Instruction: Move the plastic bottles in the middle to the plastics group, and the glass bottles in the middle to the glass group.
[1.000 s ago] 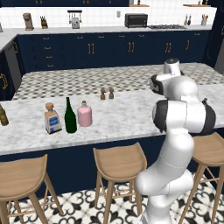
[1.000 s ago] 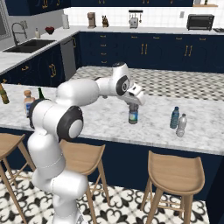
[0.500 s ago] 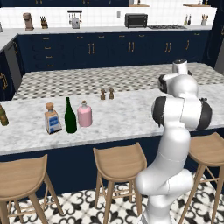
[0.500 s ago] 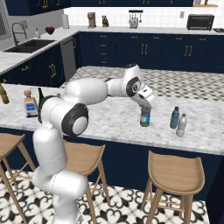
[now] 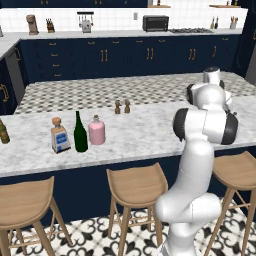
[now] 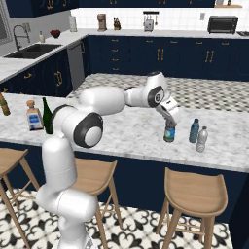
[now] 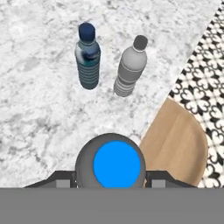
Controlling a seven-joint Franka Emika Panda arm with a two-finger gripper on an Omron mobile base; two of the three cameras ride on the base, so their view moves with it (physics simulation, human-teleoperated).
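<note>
The end effector (image 6: 169, 127) is clamped on the small water bottle (image 6: 169, 132) with the blue label, which stands, or hangs just above, the desk (image 6: 121, 133) a little to the left of the plastics pair; whether its base touches the marble I cannot tell; seen from the hand, its blue cap (image 7: 116, 164) sits between the two finger tips, with the slim blue bottle (image 7: 88, 57) and the grey-clear bottle (image 7: 130, 67) standing upright side by side just beyond it, near the desk's front edge above a wooden stool (image 7: 178, 146); so the plastic part of the task looks close to finished, wanting only a set-down and release beside that pair; the glass part looks done as things lie; the tall green wine bottle (image 5: 80, 134) and the squat pink bottle (image 5: 96, 131) stand upright near the middle left of the desk, the green one just beside the square corked bottle (image 5: 59, 136) with the blue label, and the small amber bottle (image 5: 3, 132) stands apart at the far left edge; two small brown shakers (image 5: 122, 106) sit further back and belong to neither group; by my reckoning the last bottle is nearly placed and none are left.
</note>
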